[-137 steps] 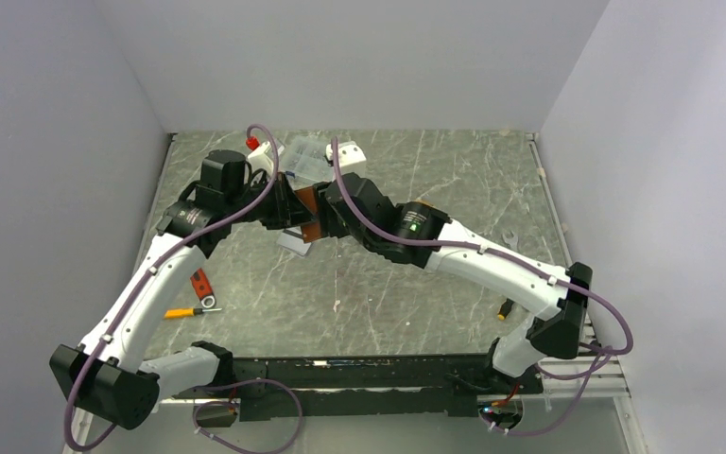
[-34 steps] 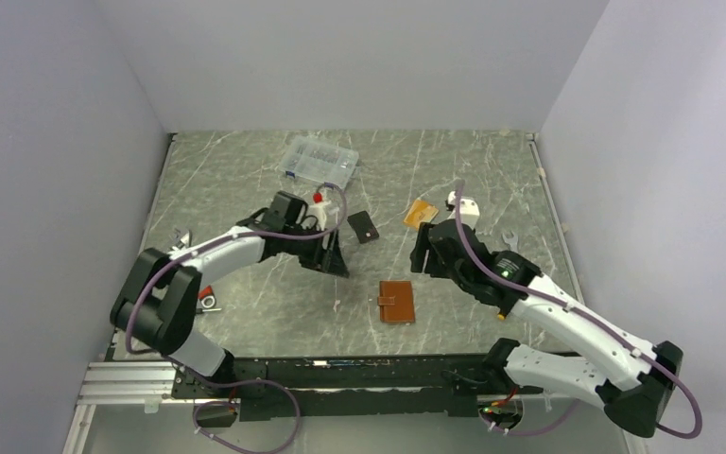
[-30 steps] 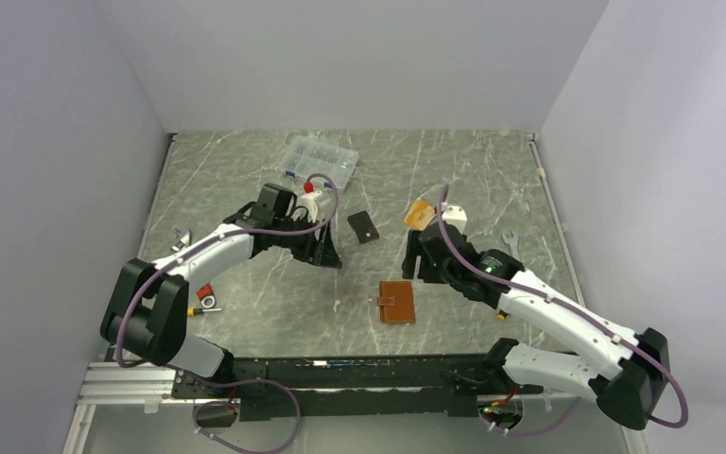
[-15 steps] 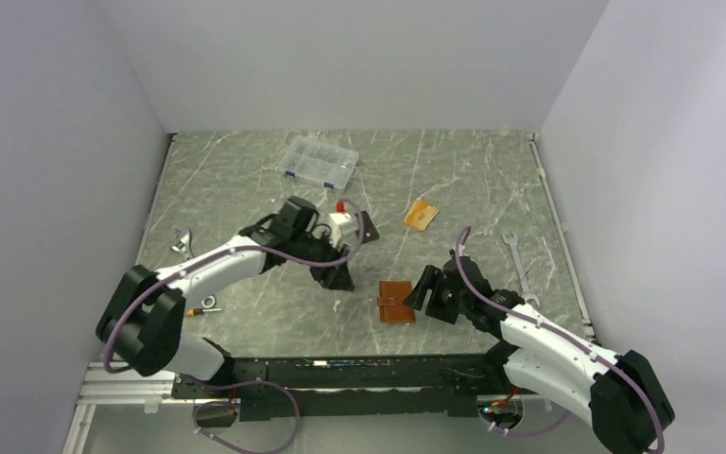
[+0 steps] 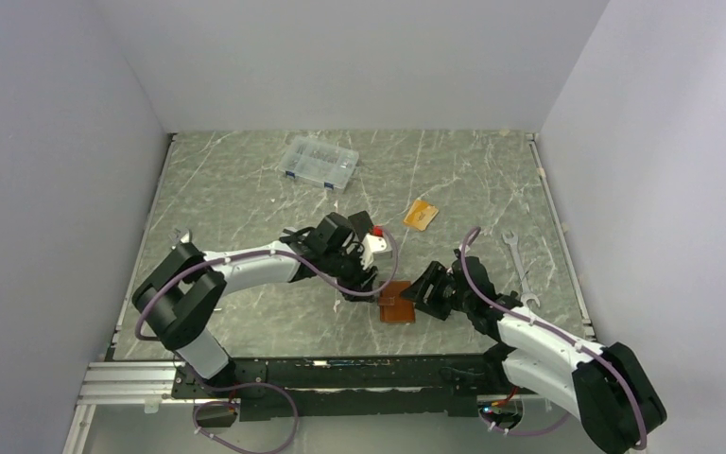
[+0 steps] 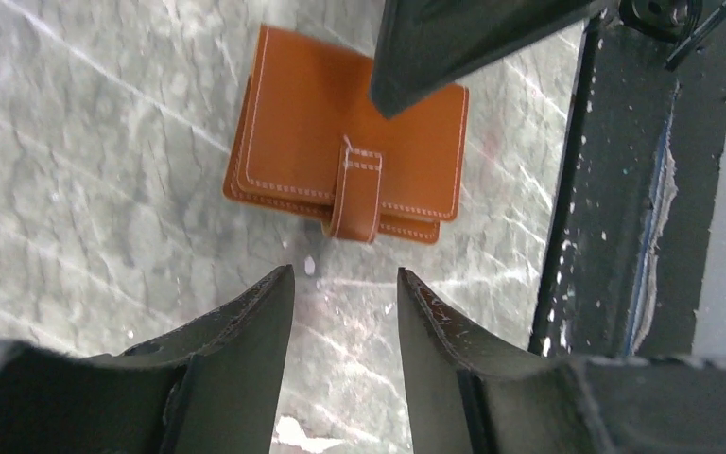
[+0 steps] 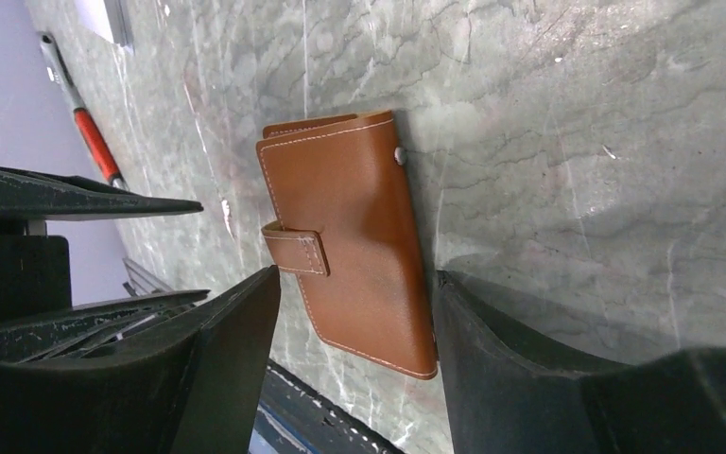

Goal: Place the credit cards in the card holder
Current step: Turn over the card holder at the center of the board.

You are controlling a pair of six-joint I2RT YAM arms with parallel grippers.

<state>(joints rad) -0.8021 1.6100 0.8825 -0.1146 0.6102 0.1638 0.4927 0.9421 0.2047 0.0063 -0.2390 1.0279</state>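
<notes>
The brown leather card holder (image 5: 395,304) lies shut on the table near the front edge, its strap (image 6: 358,192) fastened. An orange credit card (image 5: 421,214) lies flat further back, apart from both arms. My left gripper (image 5: 369,286) hovers just left of the holder, open and empty, with its fingertips short of the strap side (image 6: 344,274). My right gripper (image 5: 418,297) comes in from the right, open. Its jaws straddle the holder's near end (image 7: 357,274): one finger (image 7: 477,326) is against the spine edge, the other stands off the strap side.
A clear compartment box (image 5: 319,162) sits at the back left. A wrench (image 5: 515,255) lies right of the right arm. A red-handled tool (image 7: 95,142) and a pale flat piece (image 7: 104,19) lie beyond the holder. The black front rail (image 6: 624,189) runs just past the holder.
Both arms have moved down and toward the front edge to the card holder, from close together above the table. Both pairs of jaws have widened.
</notes>
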